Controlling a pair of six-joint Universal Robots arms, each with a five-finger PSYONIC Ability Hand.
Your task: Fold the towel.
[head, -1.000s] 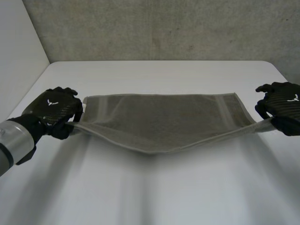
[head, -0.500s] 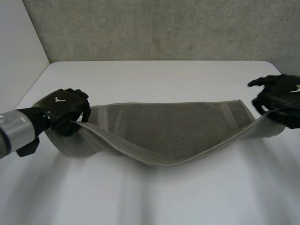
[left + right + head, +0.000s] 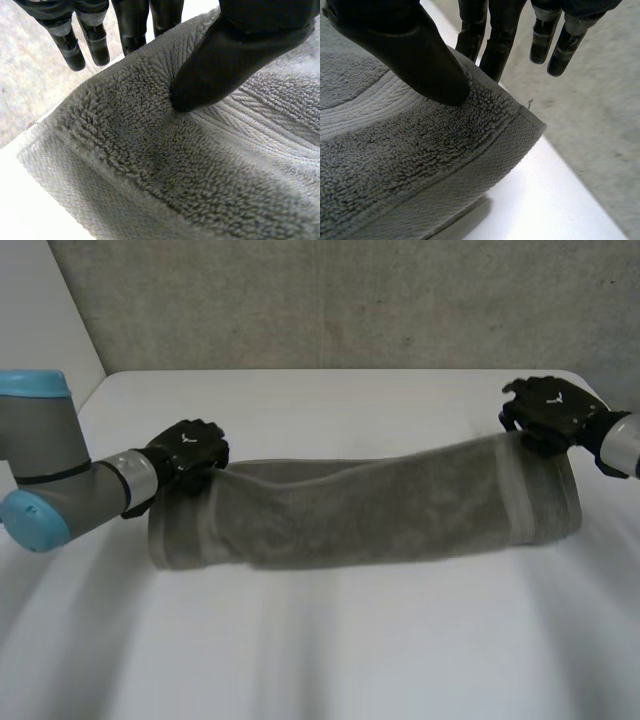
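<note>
A grey-brown towel (image 3: 370,510) hangs lengthwise across the white table (image 3: 330,640), doubled over, its far edge lifted. My left hand (image 3: 188,452) pinches its left corner. In the left wrist view the thumb (image 3: 220,60) presses the pile of the towel (image 3: 150,165) against fingers (image 3: 135,25) behind the edge. My right hand (image 3: 548,412) holds the right corner, higher and farther back. There the thumb (image 3: 410,60) pins the towel (image 3: 405,165) against fingers (image 3: 492,45) behind it.
A rough grey wall (image 3: 330,300) stands behind the table's far edge. The table's left edge meets a pale wall (image 3: 40,350). My left arm (image 3: 50,480) reaches in low over the table's left side.
Both hands have carried the towel's near edge down and away from me, over the far half. The open sag has closed into a doubled band.
</note>
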